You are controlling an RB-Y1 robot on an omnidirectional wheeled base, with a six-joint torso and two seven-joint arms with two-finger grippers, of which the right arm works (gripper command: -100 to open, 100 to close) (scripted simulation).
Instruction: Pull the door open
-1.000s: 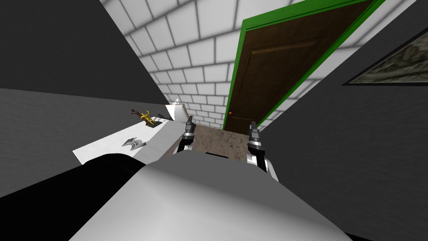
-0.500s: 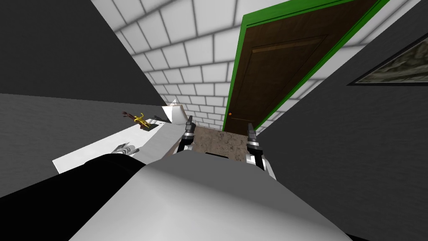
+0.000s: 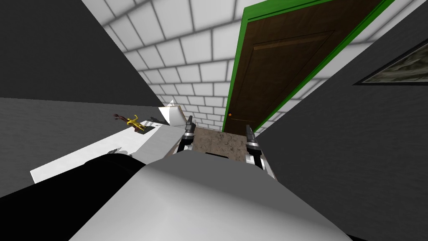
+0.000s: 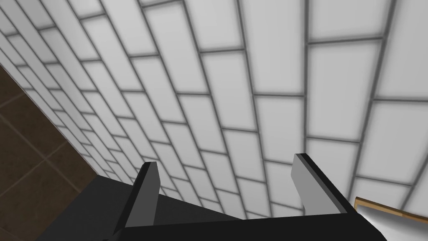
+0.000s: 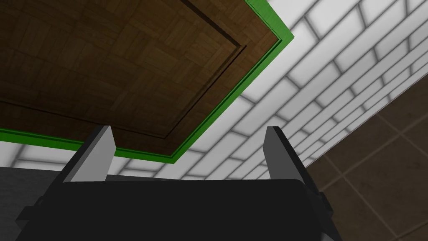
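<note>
In the head view the brown door (image 3: 271, 71) sits in its green frame (image 3: 236, 62) at 1 o'clock, with its orange knob (image 3: 230, 114) at 11 o'clock of the right end effector (image 3: 249, 130) and apart from it, while the left end effector (image 3: 189, 121) is at 9 o'clock of the knob; the left wrist view shows that arm's fingers (image 4: 146, 184) spread, and the right wrist view shows spread fingers (image 5: 98, 152) facing the door panel.

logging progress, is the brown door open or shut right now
Shut. The brown door fills its green frame, with no gap showing along the edges in the head or right wrist views.
</note>
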